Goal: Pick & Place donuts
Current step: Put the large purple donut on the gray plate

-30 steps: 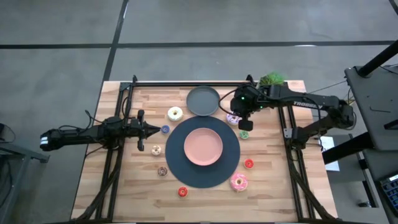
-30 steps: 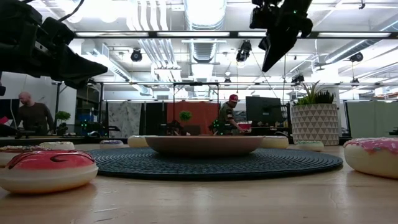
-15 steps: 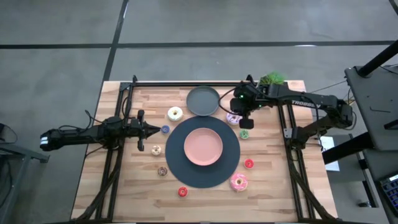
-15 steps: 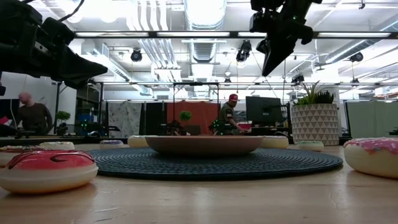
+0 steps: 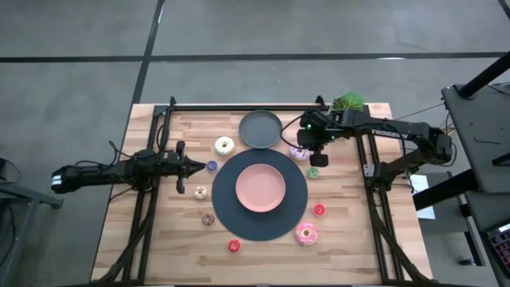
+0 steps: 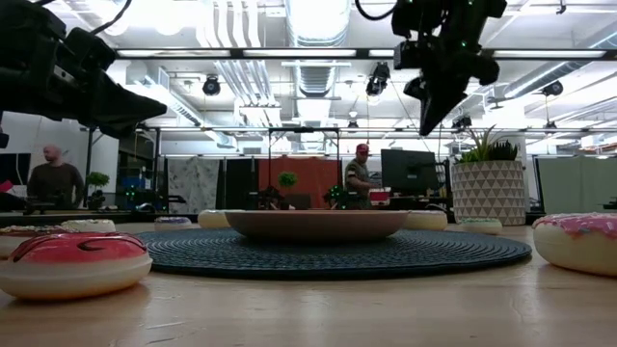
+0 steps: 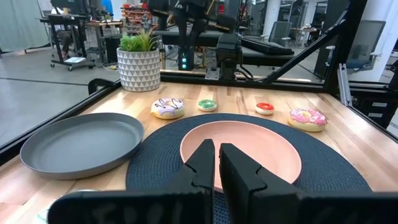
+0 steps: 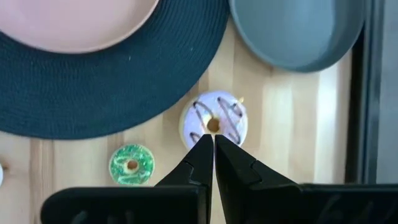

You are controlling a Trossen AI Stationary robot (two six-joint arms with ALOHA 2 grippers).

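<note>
A light wooden slatted table is seen from above, with a round dark woven placemat laid at its middle. On the placemat a round pink plate is set, and just beyond the mat's far edge a smaller round dark grey plate lies flat on the wood. A small green potted plant in a white patterned pot stands at the table's far right corner.

The right gripper is held above the table beside the grey plate, pointed straight down, its two dark fingers pressed together with nothing between them. Directly beneath it a light purple ring donut with dark drizzle stripes lies flat on the wood, its hole facing up, between the mat's edge and the grey plate. A tiny green ring donut lies flat just beside it, apart from it.

The left gripper is held level over the table's left side, aimed toward the pink plate, its fingers closed together and empty.

The other donuts all lie flat with holes upward: a cream ring left of the grey plate, a pink sprinkled ring at the mat's near right edge, a tiny red ring right of the mat, another red one at its near edge, a tiny blue one, and two tiny tan ones left of the mat.
</note>
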